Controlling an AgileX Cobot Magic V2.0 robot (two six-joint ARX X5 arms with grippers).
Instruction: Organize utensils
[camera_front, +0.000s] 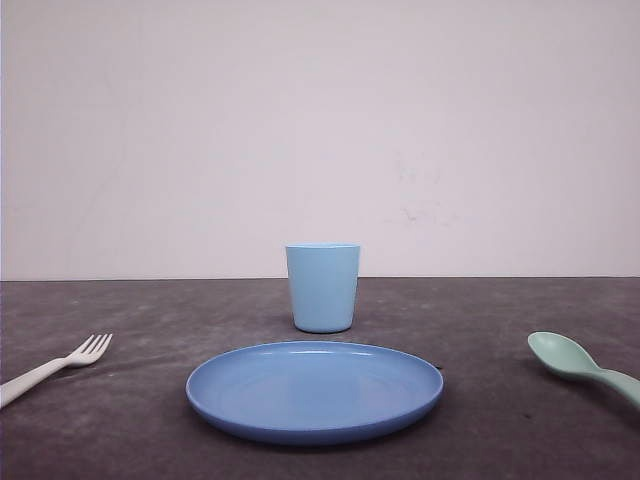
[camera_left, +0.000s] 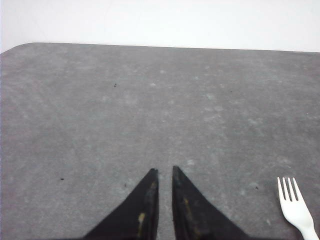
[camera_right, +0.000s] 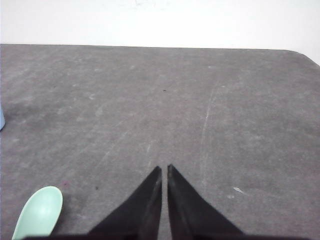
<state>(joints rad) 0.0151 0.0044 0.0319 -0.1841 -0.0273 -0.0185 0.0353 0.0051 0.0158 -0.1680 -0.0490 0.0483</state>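
Two bare vessels: plate (camera_front: 314, 392), cup (camera_front: 322, 287)

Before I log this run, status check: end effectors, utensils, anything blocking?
Left end effector shut, empty; right end effector same. Fork left of plate, spoon right, both untouched. Cup behind plate; nothing blocking.

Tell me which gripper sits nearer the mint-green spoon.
Right. The spoon lies on the table just beside the right gripper, whose jaws are nearly closed and empty. The left gripper hangs by the white fork instead, across the table.
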